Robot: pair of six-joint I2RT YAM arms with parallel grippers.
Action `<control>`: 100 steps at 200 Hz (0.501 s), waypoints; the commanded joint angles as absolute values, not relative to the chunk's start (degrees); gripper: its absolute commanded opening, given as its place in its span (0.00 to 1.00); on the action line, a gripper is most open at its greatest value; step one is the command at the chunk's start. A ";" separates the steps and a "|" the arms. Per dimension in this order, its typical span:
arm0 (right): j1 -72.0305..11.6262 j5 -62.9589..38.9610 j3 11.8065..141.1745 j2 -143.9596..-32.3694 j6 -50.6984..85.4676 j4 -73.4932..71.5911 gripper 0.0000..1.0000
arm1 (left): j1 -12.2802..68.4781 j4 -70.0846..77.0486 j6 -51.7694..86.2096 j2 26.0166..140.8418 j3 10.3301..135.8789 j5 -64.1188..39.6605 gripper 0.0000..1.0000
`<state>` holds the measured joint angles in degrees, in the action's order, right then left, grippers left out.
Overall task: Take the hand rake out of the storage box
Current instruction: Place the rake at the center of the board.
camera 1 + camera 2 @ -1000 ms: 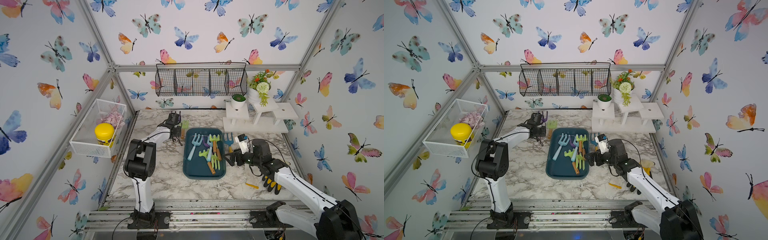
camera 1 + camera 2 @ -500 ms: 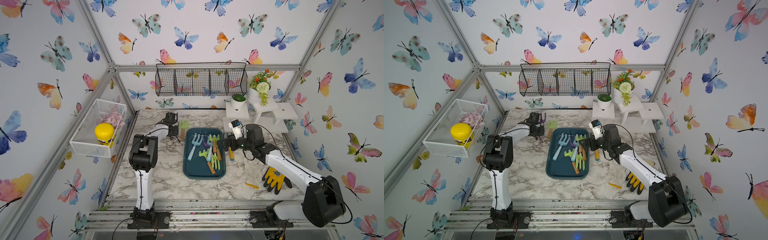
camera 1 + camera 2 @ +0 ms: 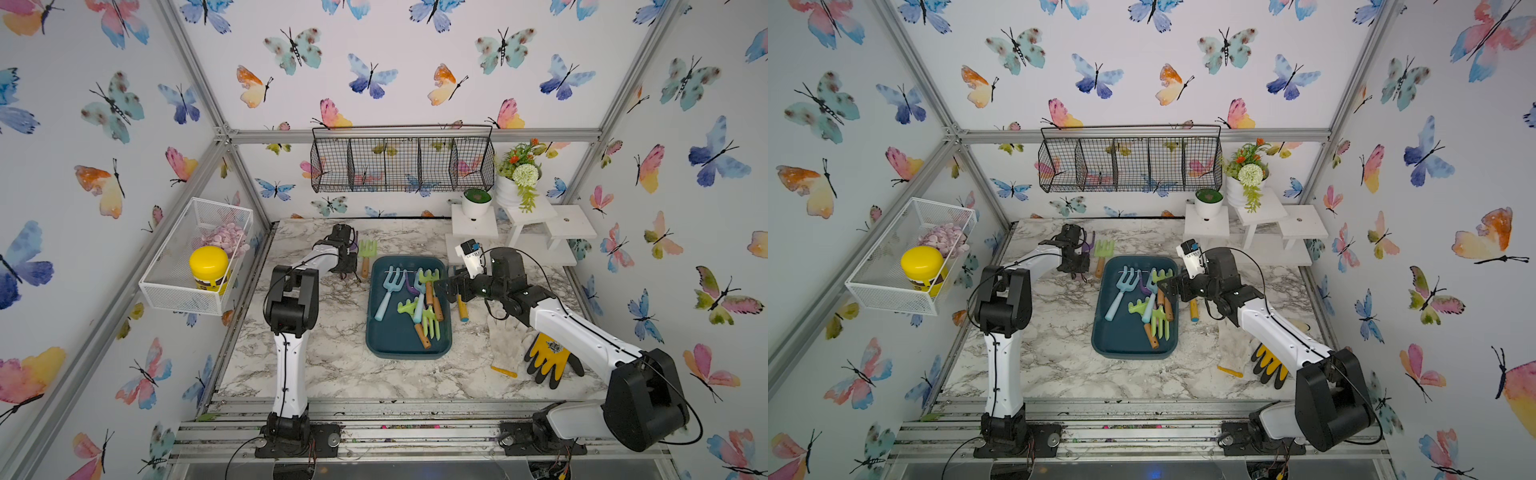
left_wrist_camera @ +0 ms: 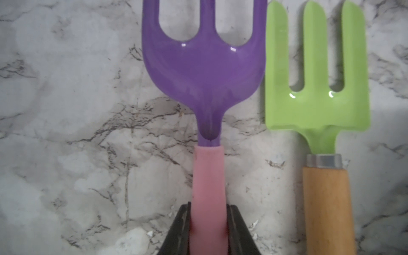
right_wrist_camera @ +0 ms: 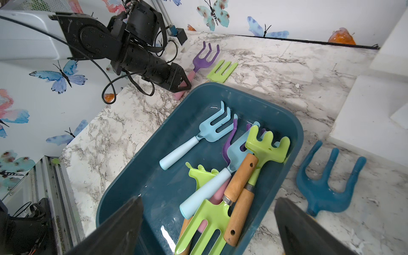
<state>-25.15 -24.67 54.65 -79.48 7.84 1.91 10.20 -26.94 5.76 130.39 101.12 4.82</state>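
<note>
The right end effector (image 3: pixel 444 288) has swung rearward, now hanging at the storage box (image 3: pixel 386 336) right rim.

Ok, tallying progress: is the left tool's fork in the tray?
Out: purple fork over marble beside the tray, left tool gripping its handle.

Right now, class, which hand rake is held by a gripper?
The purple rake with the pink handle, outside the box beside a green rake: the left gripper is shut on its handle. No other rake is gripped.
</note>
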 commanded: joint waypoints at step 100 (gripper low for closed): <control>-25.14 -25.31 53.96 -78.14 7.04 1.91 1.00 | 10.55 -35.50 5.72 133.33 106.22 4.72 0.31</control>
